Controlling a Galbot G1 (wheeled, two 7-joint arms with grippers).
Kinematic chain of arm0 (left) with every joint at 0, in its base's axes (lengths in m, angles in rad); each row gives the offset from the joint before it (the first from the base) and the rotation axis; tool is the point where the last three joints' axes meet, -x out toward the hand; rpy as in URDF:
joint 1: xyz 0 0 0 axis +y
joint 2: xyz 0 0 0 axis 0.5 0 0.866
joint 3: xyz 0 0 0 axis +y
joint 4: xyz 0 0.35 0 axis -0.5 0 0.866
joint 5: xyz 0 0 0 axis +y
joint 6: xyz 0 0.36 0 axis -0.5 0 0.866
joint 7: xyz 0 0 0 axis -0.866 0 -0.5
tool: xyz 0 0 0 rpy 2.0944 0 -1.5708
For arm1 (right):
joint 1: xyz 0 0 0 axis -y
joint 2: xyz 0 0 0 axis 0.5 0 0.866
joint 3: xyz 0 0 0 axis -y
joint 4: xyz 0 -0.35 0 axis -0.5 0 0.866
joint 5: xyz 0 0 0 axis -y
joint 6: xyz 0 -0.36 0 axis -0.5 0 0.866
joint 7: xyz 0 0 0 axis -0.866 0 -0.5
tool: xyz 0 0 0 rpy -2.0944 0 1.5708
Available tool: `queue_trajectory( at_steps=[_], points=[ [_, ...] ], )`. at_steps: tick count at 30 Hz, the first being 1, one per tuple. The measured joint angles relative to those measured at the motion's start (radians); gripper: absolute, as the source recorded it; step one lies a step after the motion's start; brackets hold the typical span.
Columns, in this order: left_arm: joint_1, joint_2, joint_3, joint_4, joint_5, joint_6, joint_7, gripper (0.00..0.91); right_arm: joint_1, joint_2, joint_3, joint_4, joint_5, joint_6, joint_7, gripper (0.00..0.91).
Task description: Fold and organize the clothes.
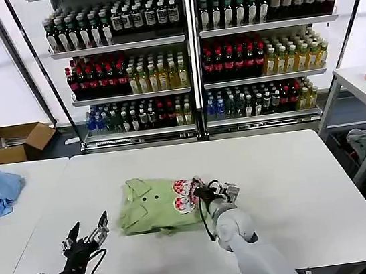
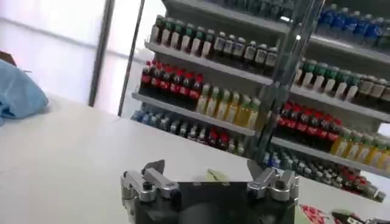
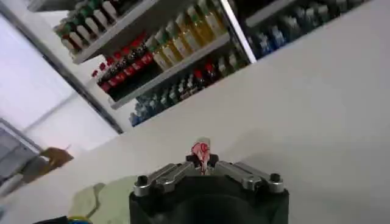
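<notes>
The white bench runs wide and bare beyond the right pincer, toward its far edge below the bottle shelves. The light green polo shirt lies folded flat mid-bench; its edge with the checkered print sits under that pincer, which is pressed together, pinching a fold of printed cloth. The robot's arm hides the shirt's near corner. The left pincer, spread wide, hovers near the bench's front edge, apart from the shirt.
</notes>
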Motion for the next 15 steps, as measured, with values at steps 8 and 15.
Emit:
queue_trajectory(
  at_steps=[8, 15],
  points=[
    [-0.007, -0.004, 0.027, 0.000, 0.014, -0.001, 0.004, 0.907, 0.022, -0.110, 0.018, -0.047, -0.190, 0.026, -0.119, 0.000],
    [-0.012, -0.011, 0.056, 0.001, 0.031, 0.000, 0.008, 0.907, 0.038, -0.185, 0.053, -0.088, -0.326, 0.063, -0.217, 0.907]
  ],
)
